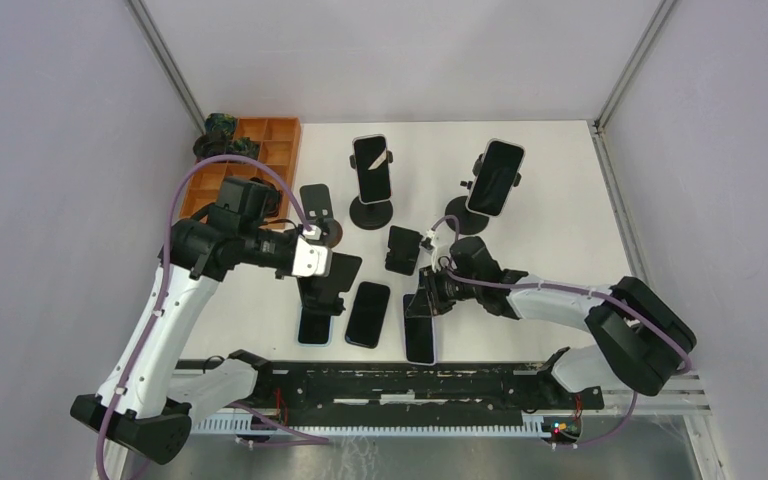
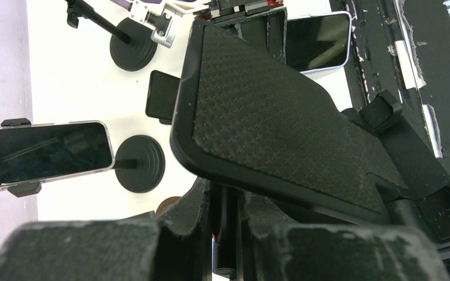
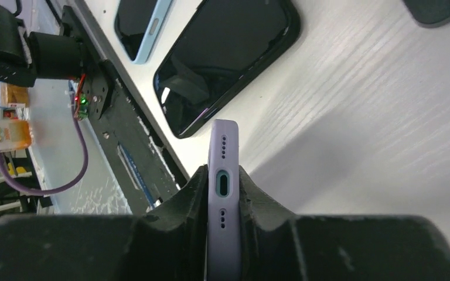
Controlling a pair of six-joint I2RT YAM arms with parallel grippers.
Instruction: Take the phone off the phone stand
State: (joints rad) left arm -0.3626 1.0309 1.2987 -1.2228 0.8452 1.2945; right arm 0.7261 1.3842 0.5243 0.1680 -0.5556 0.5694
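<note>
Right gripper (image 3: pixel 222 181) pinches the lavender phone (image 3: pixel 224 140) at its port end. The phone is edge-on over the table (image 3: pixel 357 105), clear of any stand; contact with the table not discernible. Left gripper (image 2: pixel 225 219) is clamped on the stem of an empty phone stand (image 2: pixel 281 129). A dark phone (image 3: pixel 228 58) and a pale-blue phone (image 3: pixel 143 23) lie flat, upper left of the right wrist view.

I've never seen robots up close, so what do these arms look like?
Both the left arm and right arm have white shells between chunky black joints. A purple cable loops along each. Their fingers are black, textured pads, scuffed whitish at the edges.
</note>
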